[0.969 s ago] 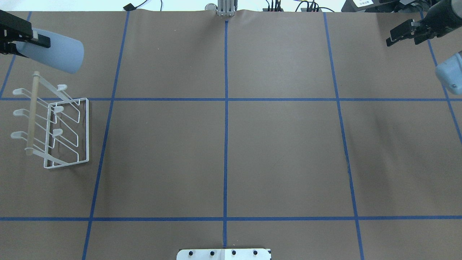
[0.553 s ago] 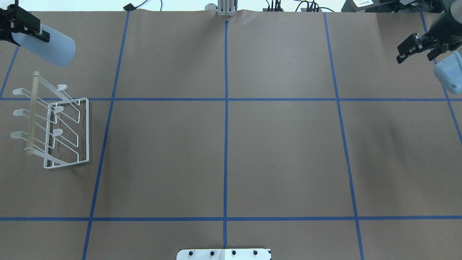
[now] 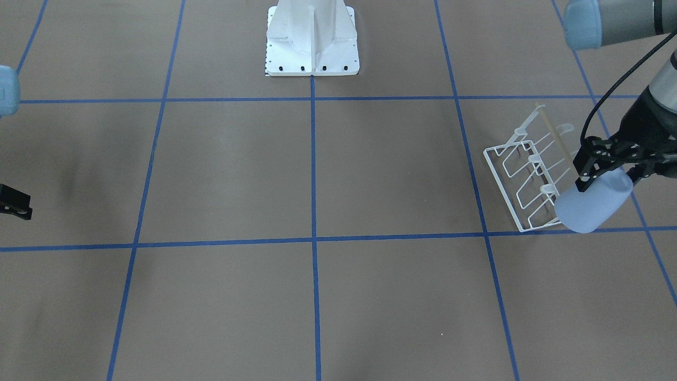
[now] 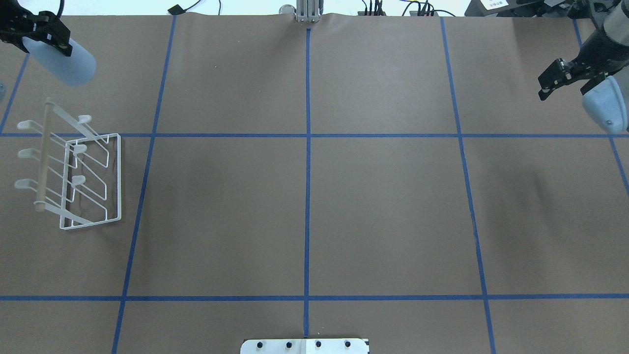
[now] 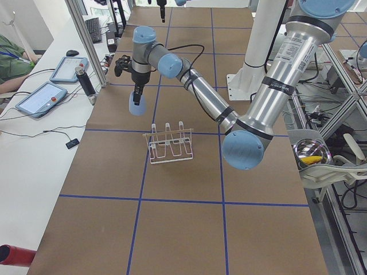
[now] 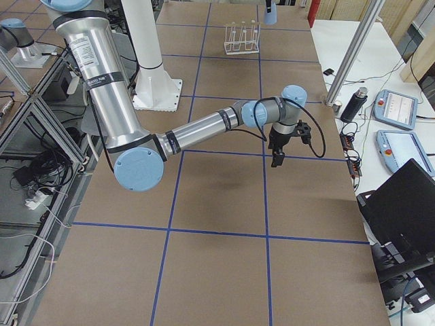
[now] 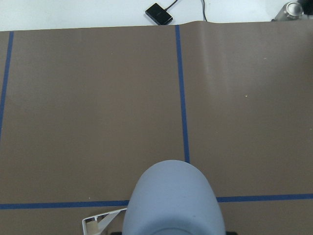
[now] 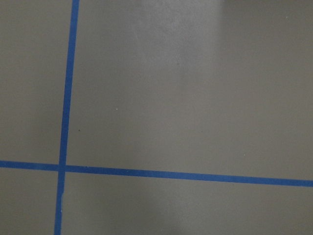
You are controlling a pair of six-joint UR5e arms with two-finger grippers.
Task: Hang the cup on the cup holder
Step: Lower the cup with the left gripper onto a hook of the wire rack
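Note:
My left gripper [image 4: 39,34] is shut on the pale-blue cup [image 4: 66,66] and holds it in the air, tilted, with the cup hanging below the fingers. The cup also shows in the front-facing view [image 3: 592,207], the left-side view [image 5: 136,105] and the left wrist view [image 7: 173,200]. The white wire cup holder [image 4: 78,172] with its wooden rod stands on the table at the left. It also shows in the front-facing view [image 3: 529,177] and the left-side view [image 5: 170,143]. The cup is past the rack's far end, apart from it. My right gripper [image 4: 562,92] is open and empty at the far right.
Brown table paper with a blue tape grid [image 4: 307,135] covers the table. The robot's white base plate [image 3: 312,39] sits at the near middle edge. Cables and small devices [image 4: 393,10] lie along the far edge. The left arm's elbow [image 5: 246,150] hangs near the rack.
My left gripper has carried the cup further toward the table's far left corner and tipped it more upright. My right gripper has moved a little back toward the robot.

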